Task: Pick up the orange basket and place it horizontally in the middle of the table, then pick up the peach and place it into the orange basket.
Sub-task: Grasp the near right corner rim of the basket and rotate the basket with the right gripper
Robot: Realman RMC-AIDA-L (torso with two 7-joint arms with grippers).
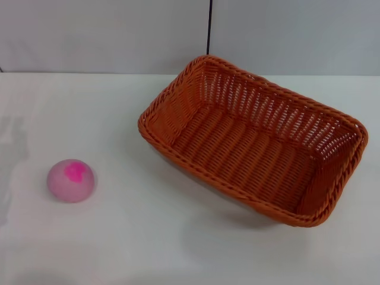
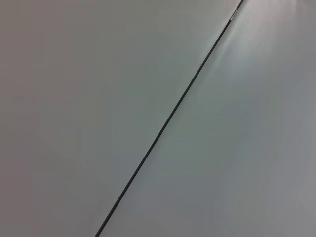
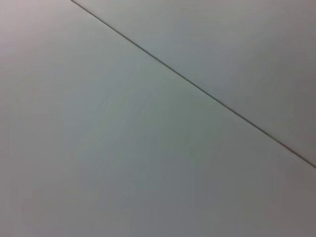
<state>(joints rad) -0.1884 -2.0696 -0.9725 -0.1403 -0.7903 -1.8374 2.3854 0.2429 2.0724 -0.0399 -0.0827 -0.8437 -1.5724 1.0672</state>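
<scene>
Head view: white table (image 1: 178,249) filling the frame from just below the top band down to the bottom edge. Orange basket (image 1: 332,199) in the right half, standing upright on its base, mouth open upward, nothing inside. Turned at a slant: one short end toward the upper middle of the frame, the other toward the lower right, long sides running diagonally. Braided rim all around, openwork sloping walls, ribbed floor visible within. Peach (image 1: 71,180) at the lower left, resting on the tabletop, well apart from the basket, pale pink with a magenta blotch on top. Faint grey shadow along the left edge of the frame. Behind the table, a pale wall (image 1: 107,35) across the top, split by a dark vertical seam (image 1: 209,27) just right of centre. Neither arm nor gripper anywhere in this view.

Left wrist view: only a plain pale surface crossed by a thin dark line (image 2: 168,118) from the upper right corner down to the lower left. No fingers of the left gripper showing, so open or closed cannot be told.

Right wrist view: again a plain pale surface, with a thin dark line (image 3: 197,89) from the upper left down to the right edge. No fingers of the right gripper showing; state cannot be told.
</scene>
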